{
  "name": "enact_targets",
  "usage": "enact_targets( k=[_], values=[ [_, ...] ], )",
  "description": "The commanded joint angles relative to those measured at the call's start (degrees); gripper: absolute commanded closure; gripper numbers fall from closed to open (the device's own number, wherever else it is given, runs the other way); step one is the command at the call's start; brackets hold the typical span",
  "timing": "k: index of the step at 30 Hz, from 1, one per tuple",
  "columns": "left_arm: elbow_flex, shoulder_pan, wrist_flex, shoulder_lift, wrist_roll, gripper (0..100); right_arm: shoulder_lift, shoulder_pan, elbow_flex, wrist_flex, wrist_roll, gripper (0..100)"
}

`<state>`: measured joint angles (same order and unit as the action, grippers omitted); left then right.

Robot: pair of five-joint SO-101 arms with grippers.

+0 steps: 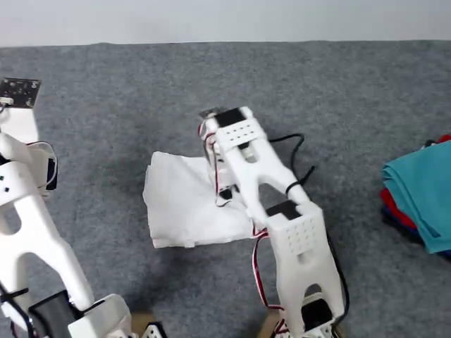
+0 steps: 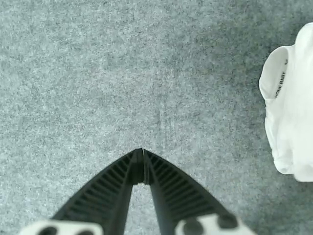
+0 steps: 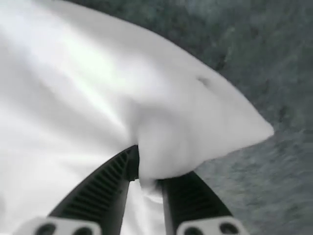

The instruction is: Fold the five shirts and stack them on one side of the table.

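White shirt point(image 1: 184, 205) is clamped by right end effector point(image 3: 149, 169); left end effector point(image 2: 143, 159) is together. Shallow pinch may slip, spoiling the fold.

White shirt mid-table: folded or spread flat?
Partly folded: the white shirt lies as a compact layered bundle, with some fabric pinched in the right gripper.

A robotics lab: grey felt table point(image 1: 338, 91), bare white wall point(image 1: 225, 17), white robot arms point(image 1: 282, 211).
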<state>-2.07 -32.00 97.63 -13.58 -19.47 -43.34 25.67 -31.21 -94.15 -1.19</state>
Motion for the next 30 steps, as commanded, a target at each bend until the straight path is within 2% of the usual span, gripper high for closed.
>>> enact_targets(
  k=[1, 6, 10, 13, 17, 23, 28, 30],
  values=[
    [0.13, 0.35, 0.26, -2.02, 0.26, 100, 2.07, -4.44, -5.19, 0.66, -9.41, 99.0],
    [-0.57, 0.35, 0.26, -2.29, 0.26, 100, 2.07, -8.66, -7.38, 5.41, -23.91, 98.9],
    [-1.01, 0.35, 0.26, -2.29, 0.26, 100, 2.07, -10.77, -8.97, 13.05, -37.54, 98.9],
    [-1.01, 0.35, 0.26, -2.11, 0.26, 100, 1.98, -10.95, -9.58, 19.03, -47.47, 98.9],
    [-1.01, 0.35, 0.26, -1.93, 0.26, 100, 1.98, -9.27, -9.58, 24.48, -56.97, 98.9],
    [-1.1, 0.35, 0.0, -1.93, 0.26, 100, 1.63, -5.58, -9.32, 30.37, -65.05, 98.9],
    [-1.54, 0.18, 0.0, -1.93, 0.09, 100, -1.27, -3.3, -9.67, 32.66, -65.67, 98.0],
    [-2.59, 0.09, 0.0, -1.93, 0.0, 100, -1.54, -3.3, -9.67, 34.07, -65.49, 92.9]
  ],
)
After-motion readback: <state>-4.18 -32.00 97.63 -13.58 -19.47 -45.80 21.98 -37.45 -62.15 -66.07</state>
